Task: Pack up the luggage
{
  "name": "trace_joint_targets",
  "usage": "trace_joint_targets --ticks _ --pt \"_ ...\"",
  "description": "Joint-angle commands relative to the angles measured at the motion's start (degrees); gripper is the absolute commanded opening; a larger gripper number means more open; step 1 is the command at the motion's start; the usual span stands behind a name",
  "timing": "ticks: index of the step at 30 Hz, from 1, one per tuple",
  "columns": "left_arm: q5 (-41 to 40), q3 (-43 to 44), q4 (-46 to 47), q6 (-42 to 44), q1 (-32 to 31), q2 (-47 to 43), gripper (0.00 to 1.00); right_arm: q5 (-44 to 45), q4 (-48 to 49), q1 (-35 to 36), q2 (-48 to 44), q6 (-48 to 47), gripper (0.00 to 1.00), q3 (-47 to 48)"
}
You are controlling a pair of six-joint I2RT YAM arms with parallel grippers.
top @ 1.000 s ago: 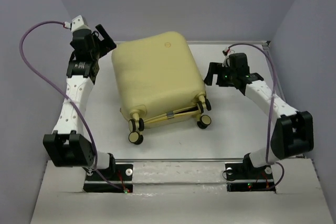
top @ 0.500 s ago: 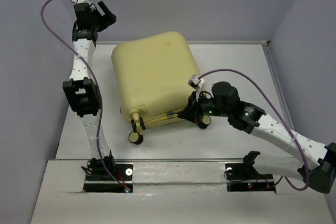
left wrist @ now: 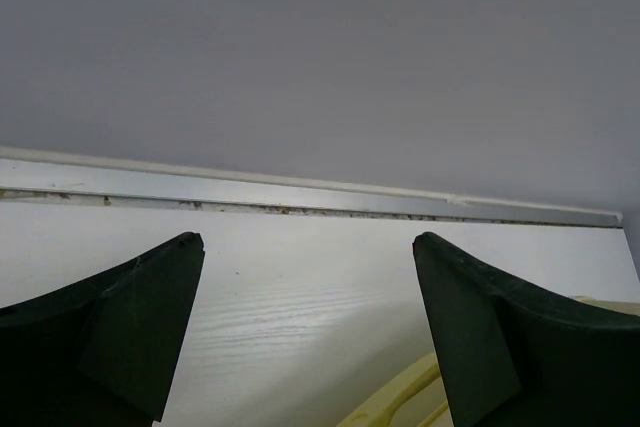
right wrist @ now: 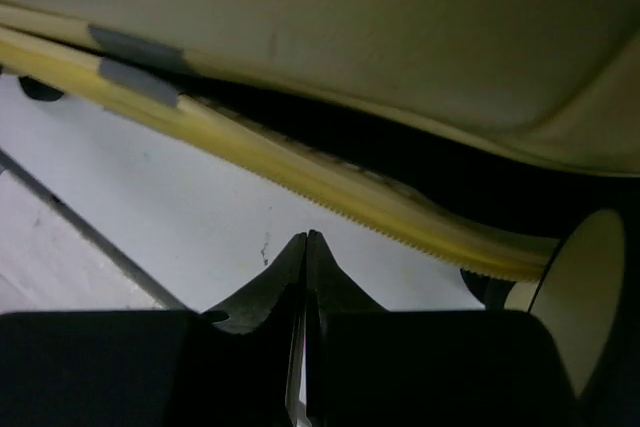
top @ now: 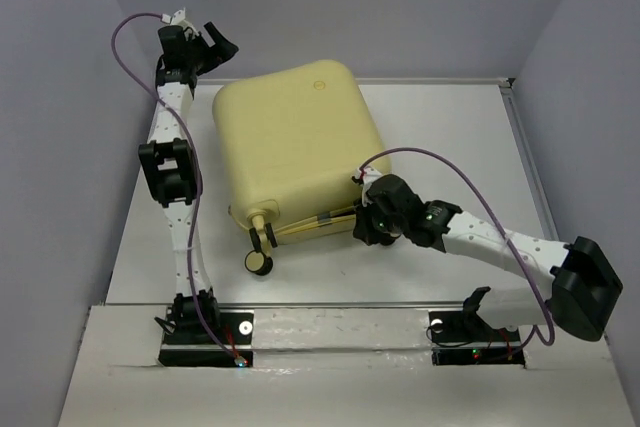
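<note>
The luggage [top: 295, 147] is a pale-yellow hard-shell suitcase lying flat in the middle of the table, wheels toward me. Its two halves stand slightly apart along the near edge, with a dark gap showing. My right gripper [top: 360, 228] is shut and empty, low at the near right corner beside a wheel [top: 388, 230]. In the right wrist view its tips [right wrist: 307, 238] point at the toothed zip edge [right wrist: 300, 169] under the shell [right wrist: 350, 27], a little short of it. My left gripper [top: 222, 43] hangs open above the back left corner, and its fingers [left wrist: 130, 327] hold nothing.
Two grey tape patches [right wrist: 135, 59] sit on the luggage's near seam. A metal rail [left wrist: 300, 197] runs along the table's back edge under a grey wall. Bare white table [top: 450, 147] lies to the right of the luggage. Another wheel [top: 259, 263] sticks out at the near left.
My right arm swung from the right side down to the luggage's near right corner, and its gripper went from open to shut. My left arm stretched down and back toward the far left corner.
</note>
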Motion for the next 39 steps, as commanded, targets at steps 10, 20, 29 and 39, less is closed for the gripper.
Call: trace_joint_targets --ticks 10,20,29,39 --pt "6.64 -18.59 10.48 4.03 -4.92 -5.63 0.92 11.83 10.23 -5.26 7.46 0.87 0.07 6.93" --pt "-6.0 -68.8 30.96 -13.55 -4.47 -34.91 0.83 -1.5 17.09 -16.68 17.21 -0.8 0.07 20.63" --pt "-20.33 -99.06 24.46 -11.18 -16.94 -67.43 0.81 -17.18 8.06 -19.24 43.03 -0.72 0.23 61.99" --pt "-20.61 -112.08 6.02 -10.82 -27.76 -101.45 0.81 -27.2 0.66 -20.46 68.11 9.91 0.92 100.89"
